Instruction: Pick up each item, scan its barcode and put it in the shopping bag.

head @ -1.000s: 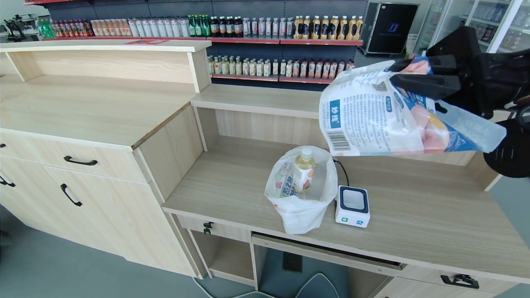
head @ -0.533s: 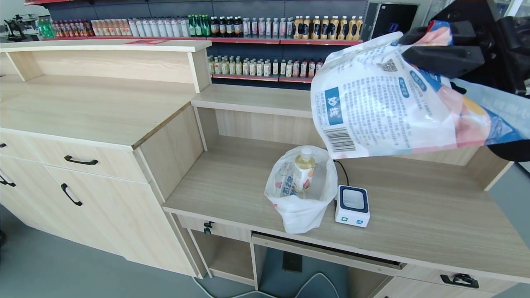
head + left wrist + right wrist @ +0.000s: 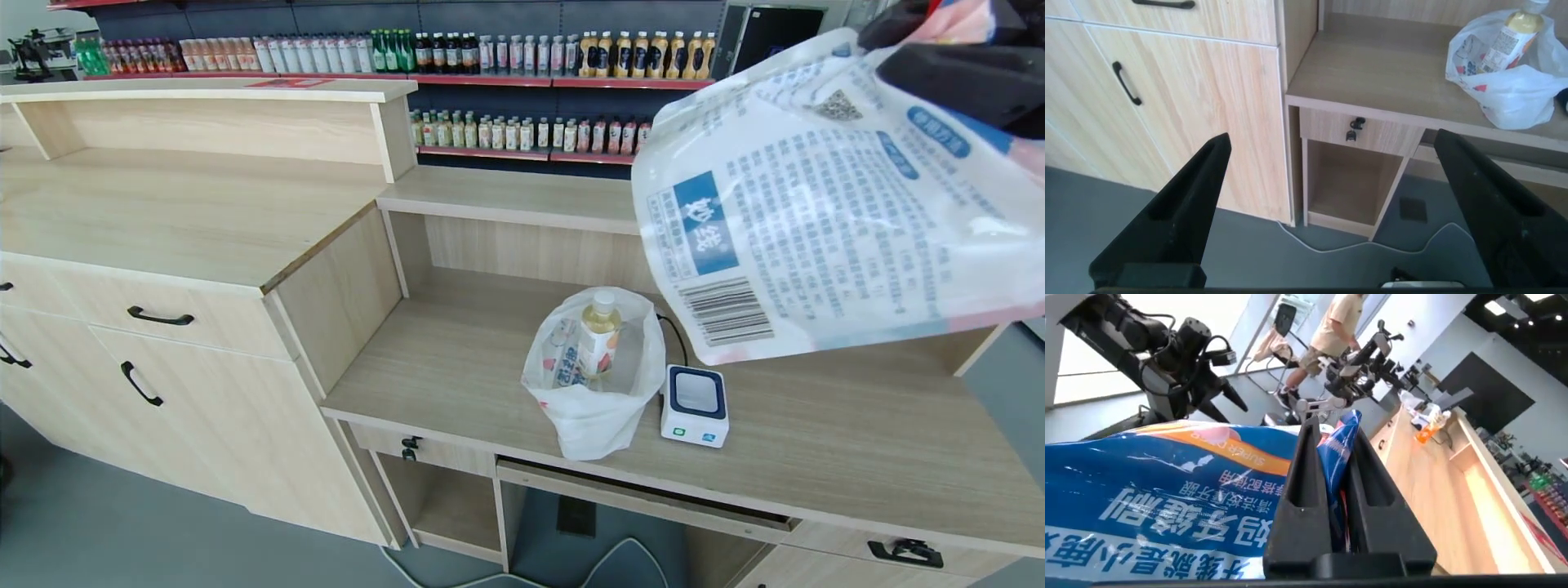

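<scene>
Now, farthest left, the left gripper (image 3: 1331,140) hangs well above the counter top, in front of it, with its fingers spread wide and nothing between them, well apart from the work. On the counter (image 3: 816,433) stands the white shopping bag (image 3: 592,429), mouth open upward, with a white-capped drink bottle (image 3: 600,331) upright inside. Just beside the bag, on its right and almost touching it, lies the barcode scanner (image 3: 695,394), its window facing up.

Above and a little right of the scanner hangs the printed snack pouch (image 3: 816,212), held high in the air. Its long axis slopes from the gripped top edge at upper right down to a lower-left corner, where the barcode (image 3: 725,310) sits. The right gripper (image 3: 955,69) has its fingers clamped narrow on that top edge, and it is plainly the arm for this step.

The move likely turns on one thing — the barcode faces up toward the head camera, while the scanner's window looks upward, so the printed face probably has to be tipped over and lowered. Bare counter lies right of the scanner for that swing; the bag on its left and the raised back wall behind are the edges to mind.
</scene>
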Controlling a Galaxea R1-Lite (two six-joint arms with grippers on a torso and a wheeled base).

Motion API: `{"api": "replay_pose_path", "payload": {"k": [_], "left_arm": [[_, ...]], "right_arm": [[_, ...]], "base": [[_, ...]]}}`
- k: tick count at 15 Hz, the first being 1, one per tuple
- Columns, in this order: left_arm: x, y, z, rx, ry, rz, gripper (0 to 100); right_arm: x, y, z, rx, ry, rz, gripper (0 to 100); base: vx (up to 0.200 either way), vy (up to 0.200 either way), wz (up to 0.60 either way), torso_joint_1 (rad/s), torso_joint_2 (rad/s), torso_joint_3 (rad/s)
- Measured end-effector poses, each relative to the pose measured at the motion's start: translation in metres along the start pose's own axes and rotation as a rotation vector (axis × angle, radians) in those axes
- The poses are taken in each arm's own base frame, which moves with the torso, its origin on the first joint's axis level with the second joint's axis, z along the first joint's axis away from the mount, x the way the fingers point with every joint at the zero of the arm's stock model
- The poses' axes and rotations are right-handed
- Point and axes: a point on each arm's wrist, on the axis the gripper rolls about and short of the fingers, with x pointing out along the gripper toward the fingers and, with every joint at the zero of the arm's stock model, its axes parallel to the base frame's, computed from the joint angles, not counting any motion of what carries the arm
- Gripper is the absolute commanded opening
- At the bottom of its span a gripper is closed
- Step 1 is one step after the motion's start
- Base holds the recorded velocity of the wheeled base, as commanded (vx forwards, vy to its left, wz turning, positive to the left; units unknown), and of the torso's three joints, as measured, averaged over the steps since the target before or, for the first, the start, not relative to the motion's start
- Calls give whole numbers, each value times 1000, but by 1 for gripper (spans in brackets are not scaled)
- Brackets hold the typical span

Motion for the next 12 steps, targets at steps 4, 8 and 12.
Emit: {"api": "replay_pose_path", "payload": {"k": [4,8,12], "left_arm": [[0,0,0,0,0,0,100],[0,0,0,0,1,0,100],[0,0,0,0,0,0,100]], "right_arm": [[-1,8,11,93,2,-2,0],[-1,16,13,158,2,-3,0],[-1,26,8,210,4,-3,0]], "base": [[0,0,0,0,0,0],[0,0,0,0,0,0],[0,0,0,0,0,0]]}}
